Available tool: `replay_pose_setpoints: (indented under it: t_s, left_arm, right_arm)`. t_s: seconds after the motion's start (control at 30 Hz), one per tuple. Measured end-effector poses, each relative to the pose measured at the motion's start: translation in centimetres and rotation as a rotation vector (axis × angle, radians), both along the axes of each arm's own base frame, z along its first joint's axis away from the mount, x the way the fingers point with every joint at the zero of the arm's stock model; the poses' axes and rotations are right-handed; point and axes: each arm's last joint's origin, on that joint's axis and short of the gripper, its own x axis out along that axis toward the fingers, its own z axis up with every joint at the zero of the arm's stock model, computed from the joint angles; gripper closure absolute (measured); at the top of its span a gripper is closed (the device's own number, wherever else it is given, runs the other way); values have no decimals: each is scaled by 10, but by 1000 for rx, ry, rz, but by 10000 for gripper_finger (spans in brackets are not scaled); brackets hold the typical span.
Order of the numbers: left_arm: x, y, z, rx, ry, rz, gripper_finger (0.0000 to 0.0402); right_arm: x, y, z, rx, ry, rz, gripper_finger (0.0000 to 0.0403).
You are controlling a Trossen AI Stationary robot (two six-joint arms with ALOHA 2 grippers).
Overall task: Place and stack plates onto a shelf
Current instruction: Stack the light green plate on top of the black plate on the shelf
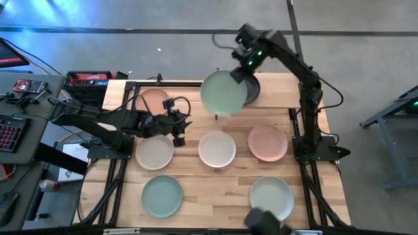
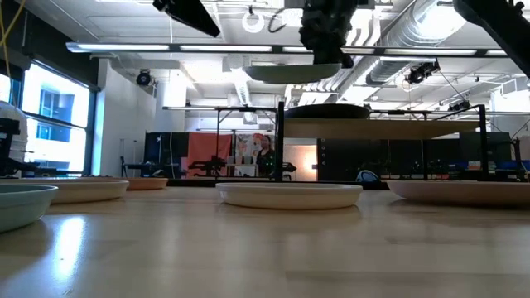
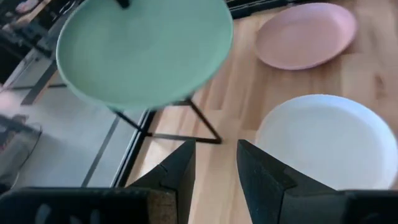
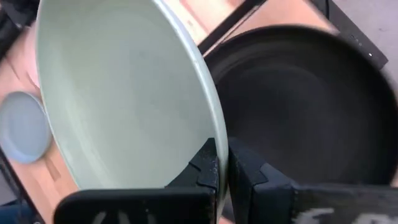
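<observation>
High view: right tool (image 1: pixel 239 73) holds a pale mint plate (image 1: pixel 223 93) by its rim, plate up in the air and overlapping a black plate (image 1: pixel 252 88) that lies on the shelf (image 1: pixel 287 83) at the table's (image 1: pixel 215 189) far edge. Held plate is round, matte, shallow, no markings. A salmon plate (image 1: pixel 151 100) sits far left. Middle row: cream plate (image 1: pixel 154 151), white-cream plate (image 1: pixel 217 149), salmon plate (image 1: pixel 267 142). Near row: mint plate (image 1: pixel 162 195) and paler mint plate (image 1: pixel 271 197). Left tool (image 1: pixel 179 130) hovers just beside the far edge of the left cream plate, holding nothing.

Low view: held plate (image 2: pixel 294 73) hangs roughly level above the black plate (image 2: pixel 328 111) and the shelf board (image 2: pixel 381 128), not touching. Cream plate (image 2: pixel 289 194) at centre on the table.

Left wrist view: left tool (image 3: pixel 214 163), fingers set a narrow gap apart, empty, above bare wood.

Right wrist view: right tool (image 4: pixel 222 163) clamped tight on the mint rim (image 4: pixel 211 118); black plate (image 4: pixel 298 106) behind.

No legible writing or brands on the plates.
</observation>
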Motion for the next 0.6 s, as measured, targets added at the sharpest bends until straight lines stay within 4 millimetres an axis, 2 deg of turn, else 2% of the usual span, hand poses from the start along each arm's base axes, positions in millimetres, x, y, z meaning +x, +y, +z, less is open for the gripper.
replay_pose_setpoints:
  t_s: [0.3, 0.5, 0.6]
  left_arm:
    - [1, 24, 0, -25, -18, 111, 295]
    - [0, 37, 0, -30, -23, 164, 295]
    - [0, 42, 0, -36, -27, 188, 295]
  right_arm:
    - [-60, -59, 1, 17, -89, -75, 403]
    - [-86, -80, -2, 19, -107, -124, 403]
    - [-91, -85, -14, 61, -82, -137, 403]
